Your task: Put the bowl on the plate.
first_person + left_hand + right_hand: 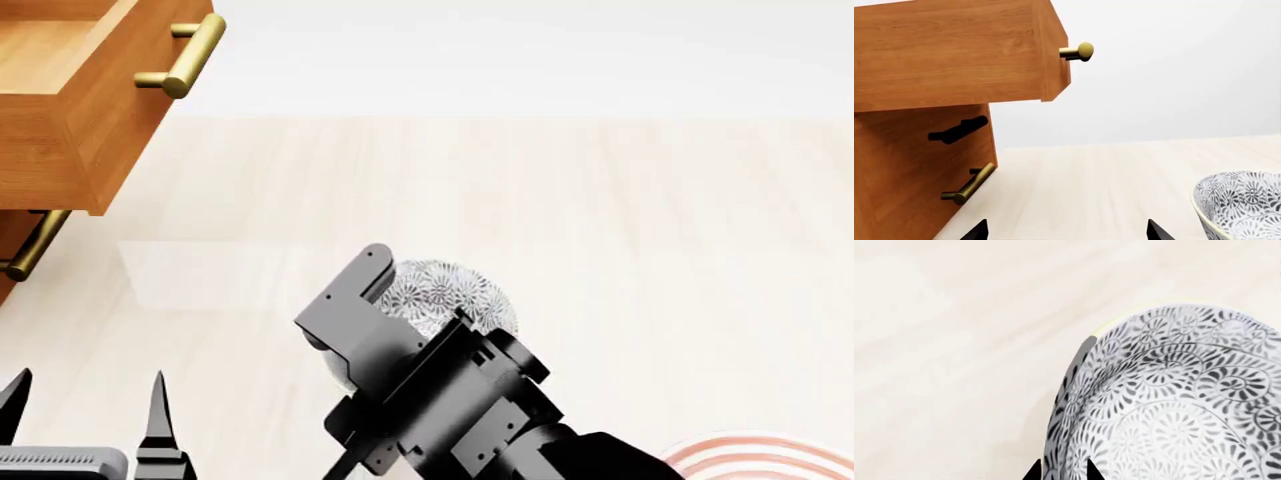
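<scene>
- Small deep round bowl, white with dense grey-black floral pattern point(447, 290), sits on the pale wood-grain tabletop point(641, 220), mouth up, round so no long axis; near the middle of the head view, mostly covered by your right arm.
- Your right gripper point(1062, 471) is at the bowl's rim: the wrist view shows one black fingertip outside the wall and one inside, jaws narrowly straddling the rim; cannot tell if they actually pinch it.
- Right arm comes in from lower right, slanted up-left over the bowl.
- Large flat white plate with red concentric rings point(761, 455) only shows as a sliver at the head view's lower right corner, apart from the bowl.
- Your left gripper point(87, 405) is low at the left, fingers spread, holding nothing, aimed at the wooden drawer cabinet with brass handles point(934, 75); its top drawer is pulled out.
- No readable writing or labels anywhere.
</scene>
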### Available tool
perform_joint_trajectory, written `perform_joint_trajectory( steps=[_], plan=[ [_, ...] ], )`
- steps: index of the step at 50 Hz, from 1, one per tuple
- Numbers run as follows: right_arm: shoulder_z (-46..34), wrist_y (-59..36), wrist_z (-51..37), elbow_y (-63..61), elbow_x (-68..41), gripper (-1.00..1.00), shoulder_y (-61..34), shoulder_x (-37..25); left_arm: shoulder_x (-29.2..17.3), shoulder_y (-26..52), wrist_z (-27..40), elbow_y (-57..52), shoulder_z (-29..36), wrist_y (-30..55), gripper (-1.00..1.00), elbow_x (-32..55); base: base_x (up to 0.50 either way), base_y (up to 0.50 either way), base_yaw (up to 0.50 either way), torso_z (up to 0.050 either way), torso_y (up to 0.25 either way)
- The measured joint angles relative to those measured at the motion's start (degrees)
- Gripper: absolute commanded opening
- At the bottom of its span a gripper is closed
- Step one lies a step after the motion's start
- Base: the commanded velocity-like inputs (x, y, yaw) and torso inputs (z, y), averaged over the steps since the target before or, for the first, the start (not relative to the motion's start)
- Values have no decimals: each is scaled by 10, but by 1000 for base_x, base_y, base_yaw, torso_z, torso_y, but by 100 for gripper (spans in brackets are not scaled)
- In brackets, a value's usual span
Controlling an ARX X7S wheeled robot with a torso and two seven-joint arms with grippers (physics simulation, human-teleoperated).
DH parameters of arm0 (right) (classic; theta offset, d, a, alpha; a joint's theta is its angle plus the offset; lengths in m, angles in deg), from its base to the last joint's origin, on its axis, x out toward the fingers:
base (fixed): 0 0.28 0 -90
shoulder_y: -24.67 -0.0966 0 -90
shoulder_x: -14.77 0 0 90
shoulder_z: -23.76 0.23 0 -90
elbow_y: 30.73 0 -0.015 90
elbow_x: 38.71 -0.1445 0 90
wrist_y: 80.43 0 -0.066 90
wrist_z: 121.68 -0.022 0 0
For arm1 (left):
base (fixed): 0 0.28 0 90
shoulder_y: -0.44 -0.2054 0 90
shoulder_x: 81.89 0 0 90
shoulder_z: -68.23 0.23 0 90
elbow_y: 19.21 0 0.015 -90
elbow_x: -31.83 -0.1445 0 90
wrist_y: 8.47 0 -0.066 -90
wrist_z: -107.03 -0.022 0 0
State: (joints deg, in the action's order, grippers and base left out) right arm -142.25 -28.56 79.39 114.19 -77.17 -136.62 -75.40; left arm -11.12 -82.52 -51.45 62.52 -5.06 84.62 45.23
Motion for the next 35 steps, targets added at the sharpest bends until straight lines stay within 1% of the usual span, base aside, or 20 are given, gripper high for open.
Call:
perform_joint_trajectory(
  steps=[9,14,35],
  plan=[
    [-12,5,-7,0,-9,-100,-5,-1,-1,2,0,0,2,1,100,1,0,0,0,0,0],
    [-16,1,-18,-23,-15,-100,-7,-13,-1,2,0,0,2,1,100,2,0,0,0,0,0],
    [-18,-70,-137,-253,-40,-100,-27,-138,-3,2,2,0,3,-1,100,6,0,0,0,0,0]
  ],
)
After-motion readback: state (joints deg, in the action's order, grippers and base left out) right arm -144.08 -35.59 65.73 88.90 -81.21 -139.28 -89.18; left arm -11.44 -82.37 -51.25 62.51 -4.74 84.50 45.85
